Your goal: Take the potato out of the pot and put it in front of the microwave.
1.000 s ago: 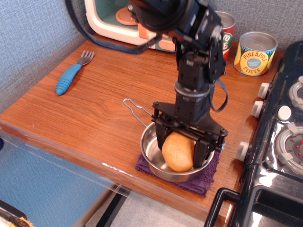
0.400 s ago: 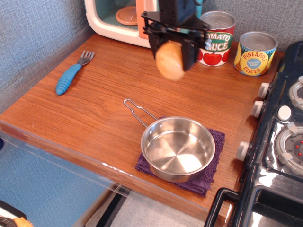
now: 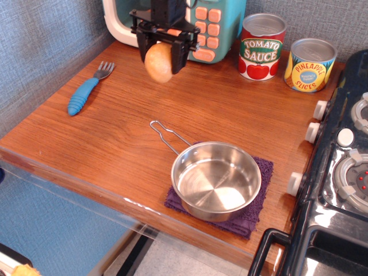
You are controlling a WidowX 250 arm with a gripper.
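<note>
Potato, the golden-orange rounded toy (image 3: 159, 62), is clamped in the black gripper (image 3: 161, 53), hanging above the wood counter (image 3: 115, 138) before the teal-and-cream microwave (image 3: 218, 23). Shiny steel saucepan (image 3: 215, 181) sits empty. You're mid-placement: lower, then release.

The red-and-white tin can (image 3: 263, 47) on the desk (image 3: 115, 138) carries a label reading "TOMATO SAUCE" in white letters above a picture of tomatoes. The yellow tin can (image 3: 310, 65) beside it reads "PINEAPPLE SLICES", with a smaller line of print between the two words that is too small to make out. No other lettering or numbers can be read.
</note>
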